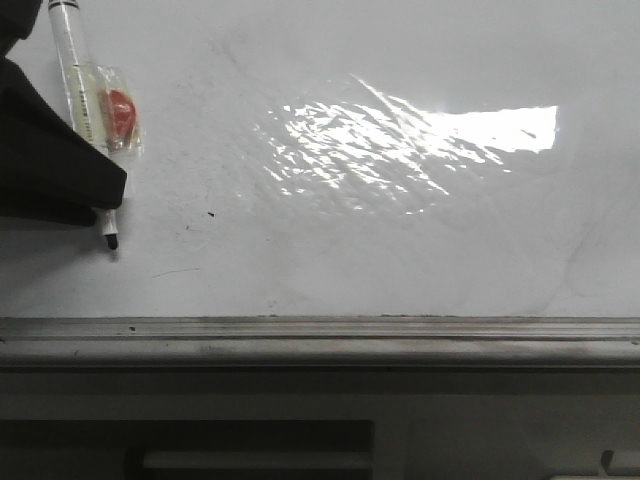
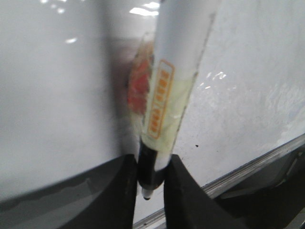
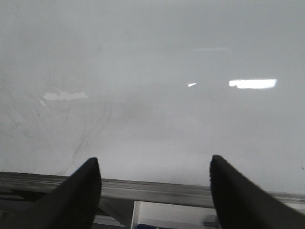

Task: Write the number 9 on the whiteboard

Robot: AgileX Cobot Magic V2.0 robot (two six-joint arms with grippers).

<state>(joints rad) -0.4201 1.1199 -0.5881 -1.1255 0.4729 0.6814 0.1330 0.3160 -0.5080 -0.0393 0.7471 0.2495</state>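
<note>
Whiteboard [image 1: 420, 240]: glossy white, glare patch toward the far right, grey rail [image 1: 320, 330] along the near edge. Faint smudges and a few dark specks near the left edge; no 9 can be made out on it, so by this showing the writing is not yet begun or barely so.

Marker [image 1: 85, 110]: white barrel with a yellowed label and a red mark, black nib downward, leaning, near the left edge. The nib sits at or just above the board; contact cannot be told.

Left gripper [image 2: 151, 183]: fingers closed on the marker low down, close to the nib, probably for firm control of the stroke.

Right gripper [image 3: 155, 181]: jaws spread wide, holding nothing, hanging over the near rail, apparently kept out of the writing arm's way.

Next need, as judged: press the nib lightly and trace the loop first.
</note>
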